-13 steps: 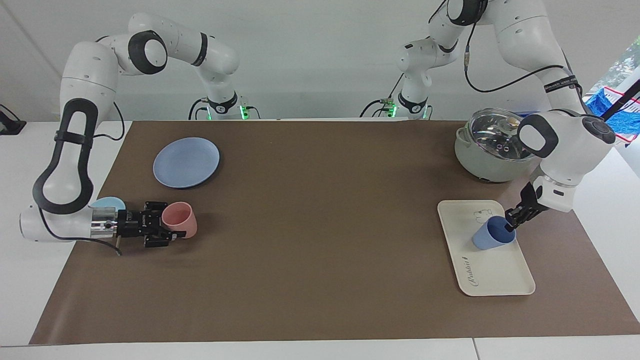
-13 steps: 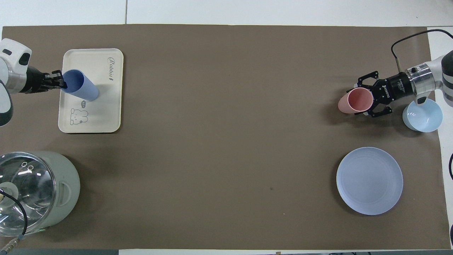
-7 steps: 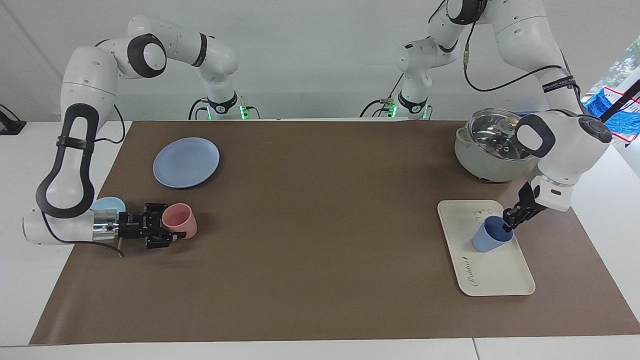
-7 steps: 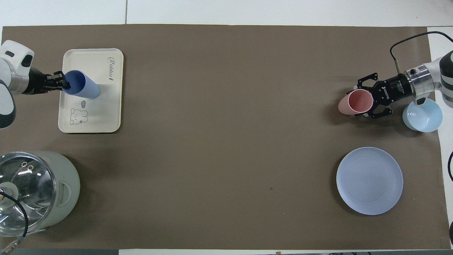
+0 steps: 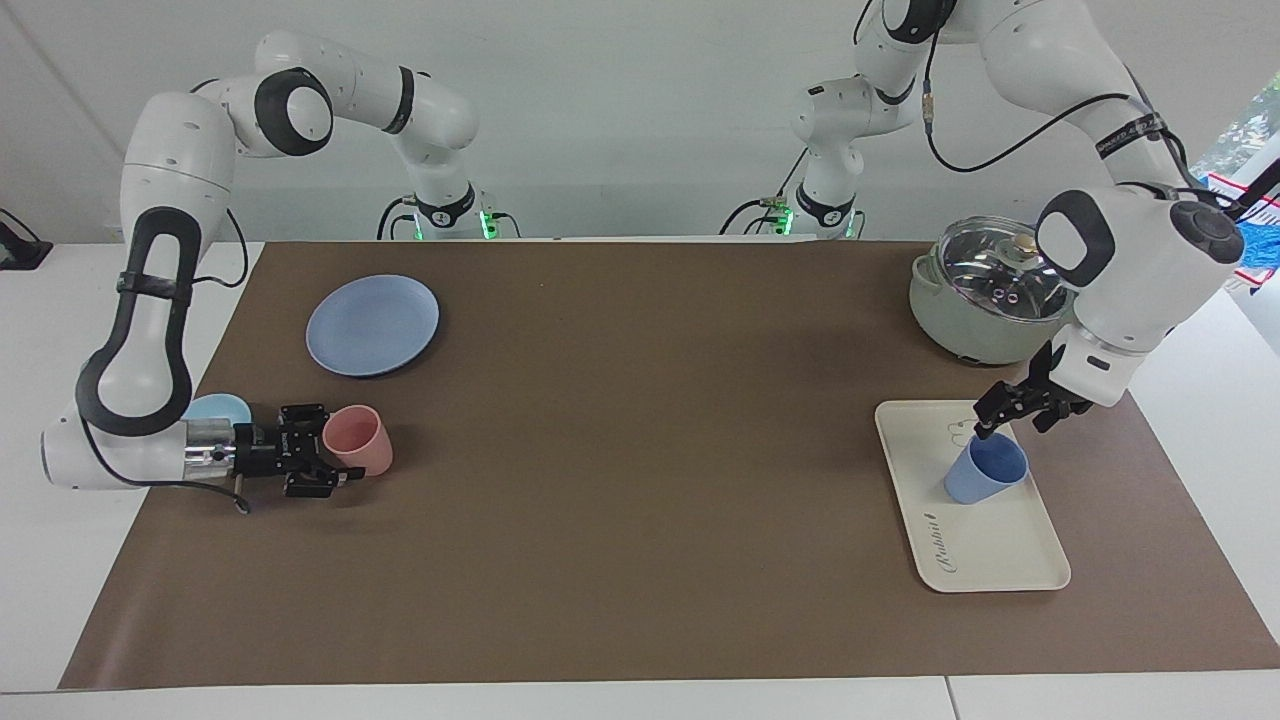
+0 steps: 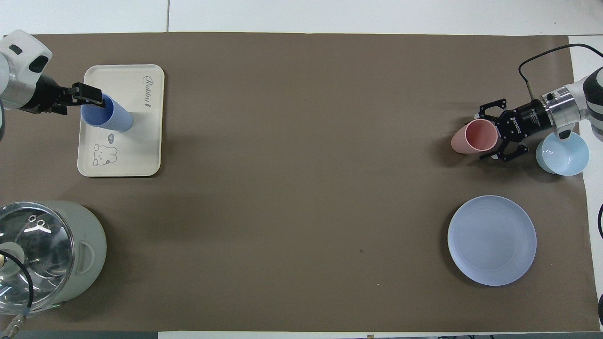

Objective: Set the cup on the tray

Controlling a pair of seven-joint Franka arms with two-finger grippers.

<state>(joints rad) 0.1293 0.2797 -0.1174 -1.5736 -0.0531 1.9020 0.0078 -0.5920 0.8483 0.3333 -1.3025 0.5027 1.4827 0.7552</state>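
The periwinkle cup [image 5: 985,470] [image 6: 107,113] stands upright on the cream tray [image 5: 1000,550] [image 6: 136,155], toward the left arm's end of the table. My left gripper [image 5: 1012,420] [image 6: 82,96] hangs open just above the cup's rim, holding nothing. At the right arm's end, my right gripper [image 5: 328,448] [image 6: 492,136] lies low over the mat, open, its fingers spread beside a pink cup [image 5: 358,440] [image 6: 473,141] that stands on the mat.
A light-blue bowl [image 5: 215,408] [image 6: 563,153] sits under the right arm's wrist. A round blue plate [image 5: 372,324] [image 6: 492,240] lies nearer to the robots than the pink cup. A grey-green pot with a glass lid [image 5: 985,300] [image 6: 47,254] stands nearer to the robots than the tray.
The left gripper opened, let go of the periwinkle cup's rim and rose; the cup now stands upright on the tray. The right gripper opened off the pink cup and drew back slightly.
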